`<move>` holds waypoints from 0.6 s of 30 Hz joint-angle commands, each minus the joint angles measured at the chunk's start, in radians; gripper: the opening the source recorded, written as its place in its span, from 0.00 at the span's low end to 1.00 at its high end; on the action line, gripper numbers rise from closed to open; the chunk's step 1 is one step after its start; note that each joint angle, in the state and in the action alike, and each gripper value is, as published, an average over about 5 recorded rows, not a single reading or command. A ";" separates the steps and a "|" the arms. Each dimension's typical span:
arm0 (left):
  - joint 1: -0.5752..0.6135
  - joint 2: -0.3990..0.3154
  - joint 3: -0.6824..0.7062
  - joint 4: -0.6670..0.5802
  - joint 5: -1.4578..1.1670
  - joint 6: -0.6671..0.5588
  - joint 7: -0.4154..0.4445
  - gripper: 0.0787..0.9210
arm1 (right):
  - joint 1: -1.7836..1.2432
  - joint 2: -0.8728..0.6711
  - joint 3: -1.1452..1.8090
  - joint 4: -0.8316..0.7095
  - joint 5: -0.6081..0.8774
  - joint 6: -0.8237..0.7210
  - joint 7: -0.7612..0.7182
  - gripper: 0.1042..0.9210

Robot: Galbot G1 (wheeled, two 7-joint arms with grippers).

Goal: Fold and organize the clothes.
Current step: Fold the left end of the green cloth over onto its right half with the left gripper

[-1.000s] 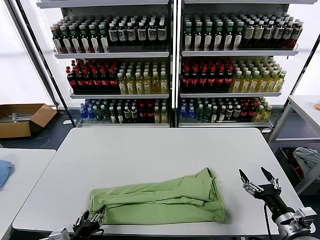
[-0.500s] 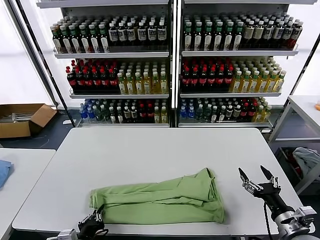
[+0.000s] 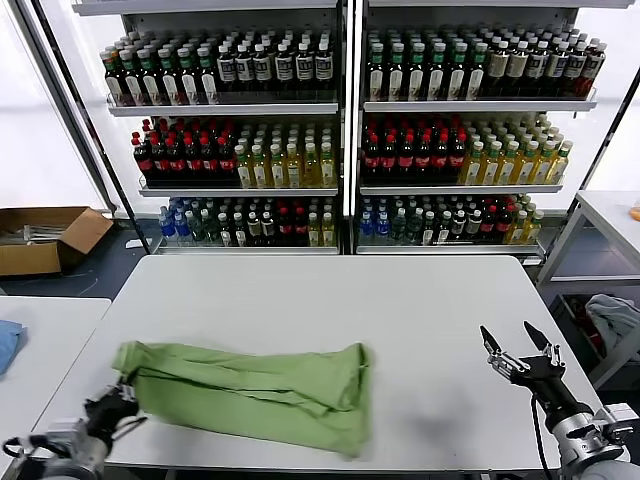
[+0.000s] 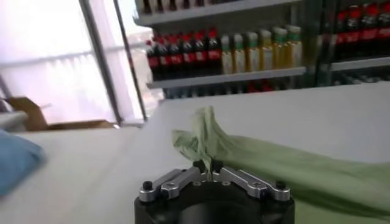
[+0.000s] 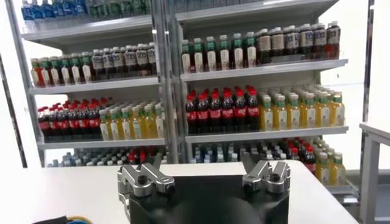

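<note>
We have the soft light green short-sleeved shirt (image 3: 255, 390) lying as a long folded bundle on the white rectangular table (image 3: 330, 290), toward the table's front edge and its left half, with one end at the front left corner. Our left gripper (image 3: 118, 402) sits at that corner, raised a little above the table top, its fingers pinched together on the tip of the shirt; from the left wrist view a peak of green cloth (image 4: 204, 131) rises straight out of the closed jaws.

The risk we see is the bundle leaving the table: the clamped end is already at the corner, and any further pull away from the table could drag cloth over the front edge. A sideways tug could also loosen the folds, since the far end of the shirt looks bunched, not flat. The grip holds only a small pinch of fabric, so it may slip free.

Our right gripper (image 3: 520, 360) waits near the table's front right corner, well apart from the shirt, fingers spread and empty, pointing toward the shelves of bottles (image 3: 340, 130) behind the table.
</note>
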 commanded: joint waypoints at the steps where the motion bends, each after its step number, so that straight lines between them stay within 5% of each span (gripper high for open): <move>1: -0.052 0.227 -0.308 0.096 -0.133 0.005 0.066 0.03 | 0.013 0.000 -0.007 0.005 0.003 -0.004 0.002 0.88; 9: -0.039 0.138 -0.140 -0.222 -0.146 0.057 0.062 0.03 | 0.022 -0.004 -0.025 0.027 0.001 -0.018 0.011 0.88; 18: -0.044 -0.026 0.299 -0.293 0.022 0.051 0.033 0.03 | -0.002 -0.002 0.000 0.040 0.002 -0.017 0.008 0.88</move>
